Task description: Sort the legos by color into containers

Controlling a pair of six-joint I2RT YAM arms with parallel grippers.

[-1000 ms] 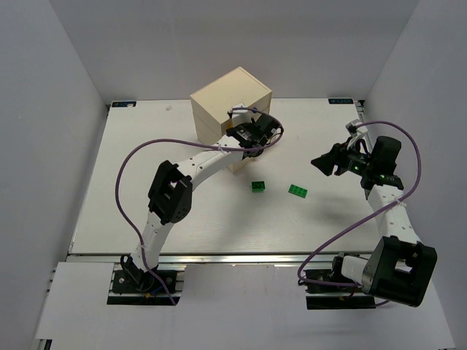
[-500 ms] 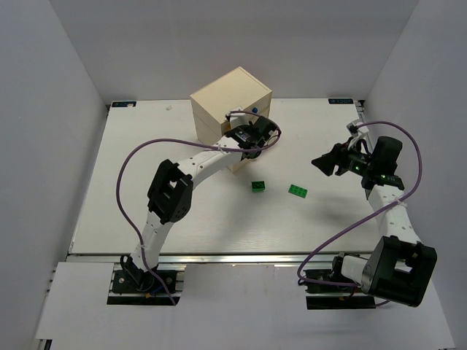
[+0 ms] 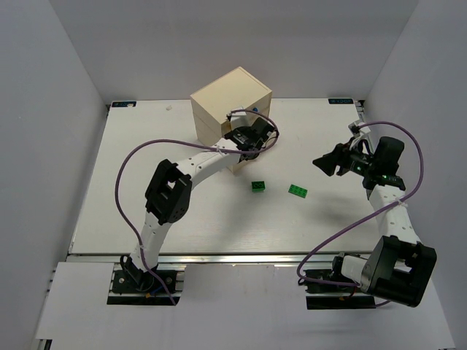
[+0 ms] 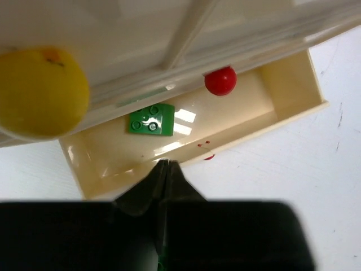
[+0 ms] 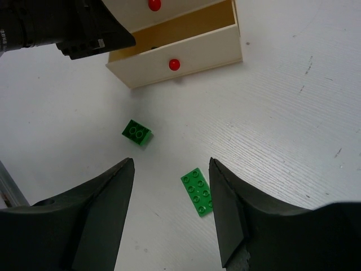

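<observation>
Left gripper (image 4: pixel 164 165) hangs over the open drawer (image 4: pixel 293 84) of the chest (image 3: pixel 230 98). Its jaws are drawn together and hold nothing. A green brick (image 4: pixel 151 120) lies flat on the drawer floor, just beyond the tips. The right gripper (image 5: pixel 171 164) hovers with jaws wide and empty above the table (image 5: pixel 293 113). Below it are a square brick (image 5: pixel 136 132) and a long brick (image 5: pixel 198 192), both green and apart from each other.

We judge that the drawer step is at its end and that the two bricks on the table come next. To do this well, we would lift the left gripper straight up. It should stay away from the drawer front and from the red knob (image 4: pixel 220 81) above it, so that the drawer is not pushed. Then we would lower the right gripper over one brick only, jaws across its narrow sides, and close low so that the brick does not tip. Green should join green in the same drawer.

Some things we cannot make out. In the top view the left arm (image 3: pixel 193 166) covers the drawer, so the brick inside does not show there. The gripper's own body blocks the lower part of the left wrist view. The yellow knob (image 4: pixel 42 93) is blurred and partly cut off. We see no bricks of other colours, and we cannot tell what the other drawers hold.
</observation>
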